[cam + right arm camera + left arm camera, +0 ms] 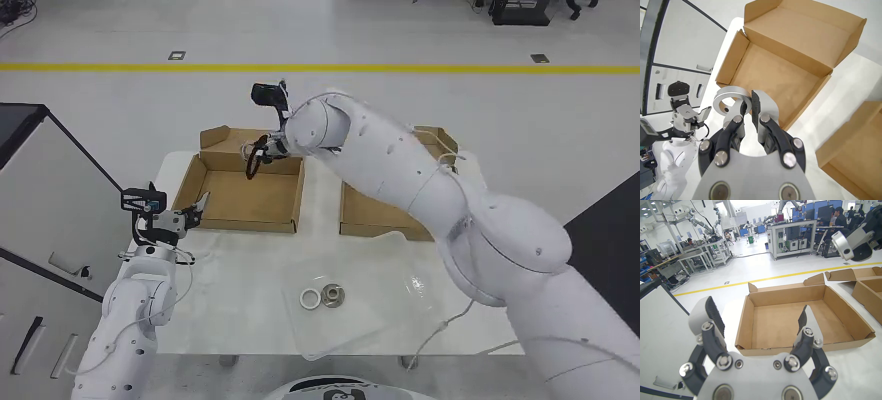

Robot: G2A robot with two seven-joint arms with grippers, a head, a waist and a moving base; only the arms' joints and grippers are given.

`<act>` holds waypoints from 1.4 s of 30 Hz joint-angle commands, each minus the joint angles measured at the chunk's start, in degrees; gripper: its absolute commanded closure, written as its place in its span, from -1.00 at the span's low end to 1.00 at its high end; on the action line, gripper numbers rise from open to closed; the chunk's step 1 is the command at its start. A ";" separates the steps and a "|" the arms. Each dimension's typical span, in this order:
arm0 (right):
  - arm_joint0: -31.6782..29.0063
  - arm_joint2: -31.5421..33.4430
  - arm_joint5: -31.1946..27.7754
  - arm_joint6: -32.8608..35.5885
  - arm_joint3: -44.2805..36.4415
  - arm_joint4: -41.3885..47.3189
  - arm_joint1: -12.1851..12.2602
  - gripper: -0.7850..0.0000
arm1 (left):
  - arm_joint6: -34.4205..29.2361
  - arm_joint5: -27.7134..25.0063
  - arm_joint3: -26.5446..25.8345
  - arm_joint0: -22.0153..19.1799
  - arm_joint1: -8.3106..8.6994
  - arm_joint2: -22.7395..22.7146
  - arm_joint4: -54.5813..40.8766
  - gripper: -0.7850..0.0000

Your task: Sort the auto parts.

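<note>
The right gripper [748,102] hangs over the far part of the left box [245,195], its jaws nearly closed on the rim of a metal ring [730,90]. The left gripper [757,303] gapes wide with nothing in it, just outside that box's left wall. A second box [380,215] sits to its right, partly under the arm. A white ring [310,297] and a grey part [333,294] lie on clear film [370,290], well apart from the left box on the robot's side.

second box [372,216]: mostly under an arm | small parts [332,294]: too small, perhaps two rings
</note>
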 commanded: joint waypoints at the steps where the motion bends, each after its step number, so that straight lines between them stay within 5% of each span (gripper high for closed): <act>1: -0.13 -0.43 -0.43 0.30 2.59 -0.41 -1.40 1.00 | 0.00 0.00 0.00 0.00 0.00 0.00 0.00 -1.00; 5: -0.88 0.15 -5.20 0.80 7.45 1.11 -3.81 1.00 | 0.00 0.00 0.00 0.00 0.00 0.00 0.00 -1.00; 42: -0.88 0.15 -5.20 0.80 7.45 1.11 -3.81 1.00 | 0.00 0.00 0.00 0.00 0.00 0.00 0.00 -1.00</act>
